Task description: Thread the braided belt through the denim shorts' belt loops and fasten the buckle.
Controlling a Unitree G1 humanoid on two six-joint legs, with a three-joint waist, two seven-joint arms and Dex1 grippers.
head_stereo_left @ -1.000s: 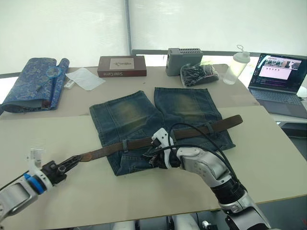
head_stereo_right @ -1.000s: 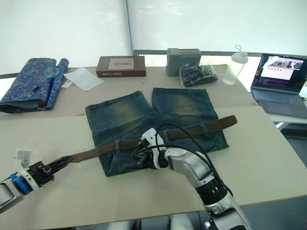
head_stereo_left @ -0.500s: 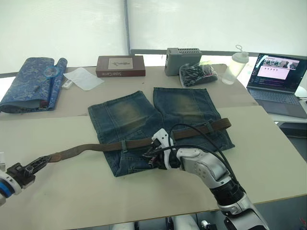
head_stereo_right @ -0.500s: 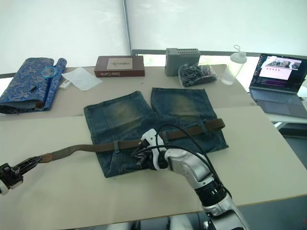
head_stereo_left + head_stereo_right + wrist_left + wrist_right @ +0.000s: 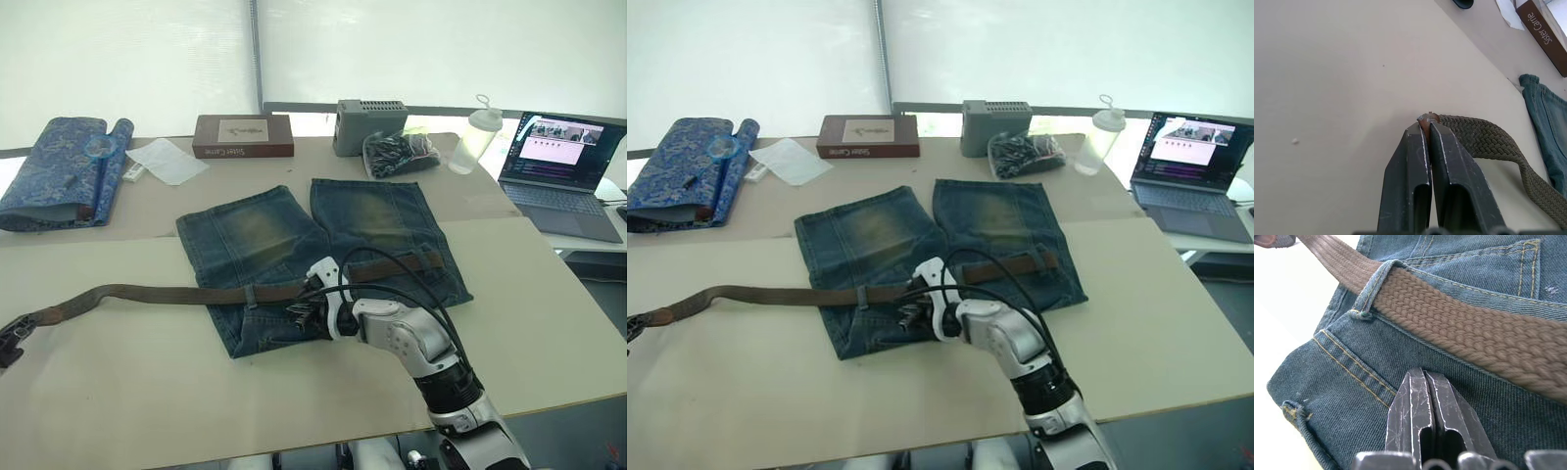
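Belt pull in progress: over the last second the braided belt slid toward the table's left edge, and its right tail, earlier sticking out past the right side of the denim shorts, now ends on the waistband near a right-side belt loop. The left end effector has moved out to the left edge, clamped on the belt tip; in the left wrist view the fingers are closed on the strap end. The right end effector hasn't shifted, pinched narrow and pressed into the denim just below the belt, apparently pinning the shorts while the other arm pulls.

Meaning for task: strap runs through at least the left loop and across the waistband, so threading looks mostly done. The long tail now lies on the left, so the belt may be overshooting. Buckle not made out, fastening not done.

Containers along the table's far edge: clear bag with dark items inside, translucent bottle near the laptop, grey box, brown box, contents can't tell. Blue patterned fabric roll at far left corner
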